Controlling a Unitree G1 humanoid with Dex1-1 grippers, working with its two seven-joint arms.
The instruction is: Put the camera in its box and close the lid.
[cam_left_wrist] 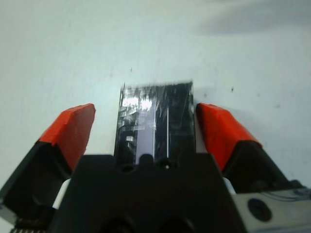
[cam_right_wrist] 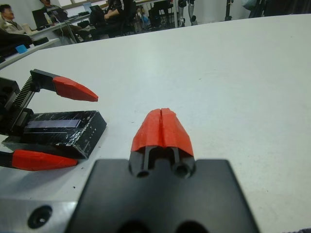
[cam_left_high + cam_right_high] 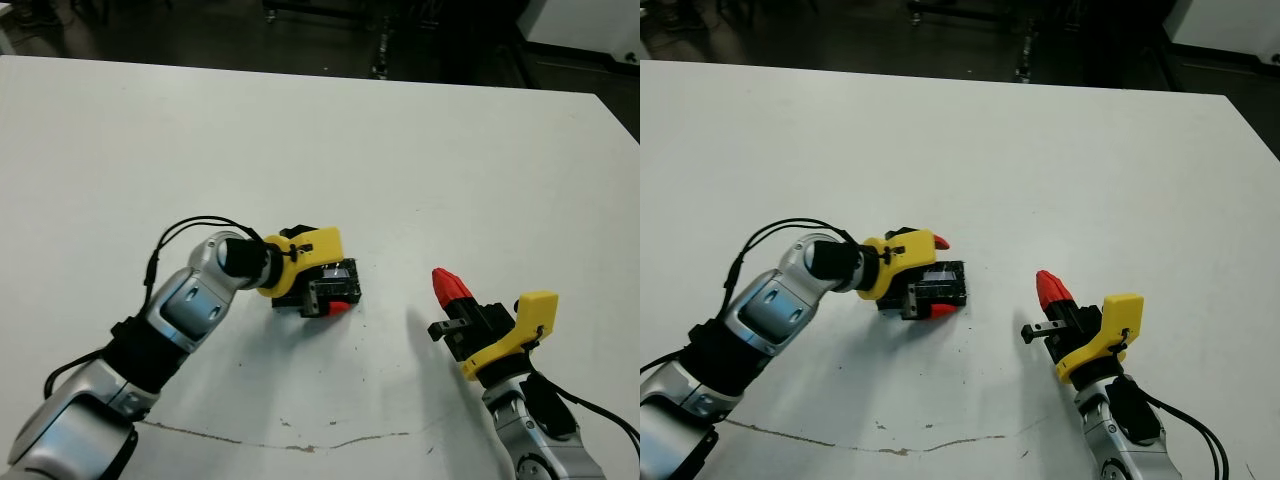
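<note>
Just left of center in the head views, the left tool (image 3: 933,276) sits low over the white counter (image 3: 420,150) with its two red-tipped fingers spread wide, one on each side of a black slab with a shiny, foil-like top, the lid (image 3: 942,283). In the left wrist view the lid (image 1: 155,116) lies flat between the fingers (image 1: 70,131), with a visible gap on both sides, so the tool is released and grips nothing. The right wrist view shows dark side walls under the shiny top (image 2: 60,122), but whether the box sits beneath it cannot be told, and the camera is not visible in any view. The right tool (image 3: 450,285) is at the lower right of the frame, well apart from the lid, its red tips (image 2: 163,127) pressed together and clenched on nothing. People sit at desks beyond the far edge of the counter in the right wrist view (image 2: 53,14).
</note>
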